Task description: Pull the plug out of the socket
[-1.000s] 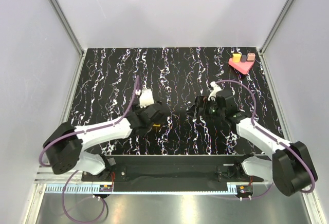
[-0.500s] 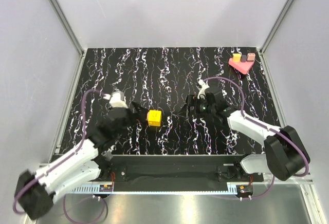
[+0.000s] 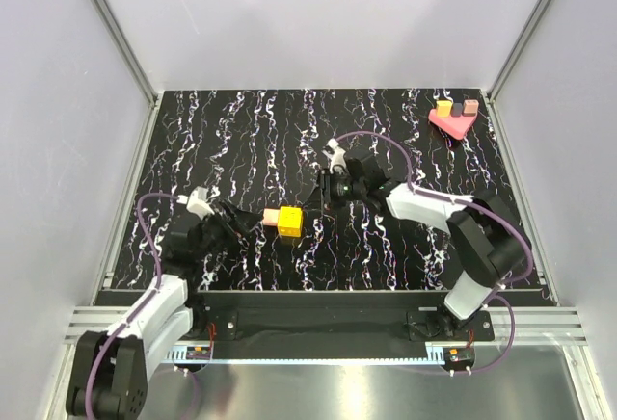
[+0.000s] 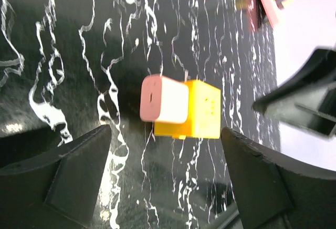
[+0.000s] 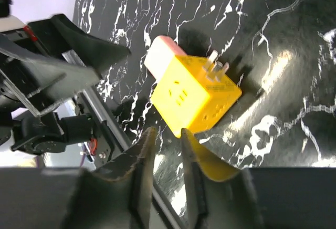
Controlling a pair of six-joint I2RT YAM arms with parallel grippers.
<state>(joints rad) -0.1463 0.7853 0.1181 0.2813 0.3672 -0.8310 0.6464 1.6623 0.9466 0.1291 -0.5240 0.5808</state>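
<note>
Both arms had swung left; left gripper (image 3: 229,224) gaped at the plug (image 4: 164,99), right gripper (image 3: 328,189) narrowed to a slit, empty. Plug sat in the socket (image 4: 202,108) between them; pinning the socket before a straight pull looked wise

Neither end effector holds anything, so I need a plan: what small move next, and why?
Probably ease the left end effector forward so its open fingers straddle the pink plug, then close. The plug sits in the yellow socket cube, just ahead between those fingers. The right end effector, jaws narrowly apart, holds nothing near the cube.
</note>
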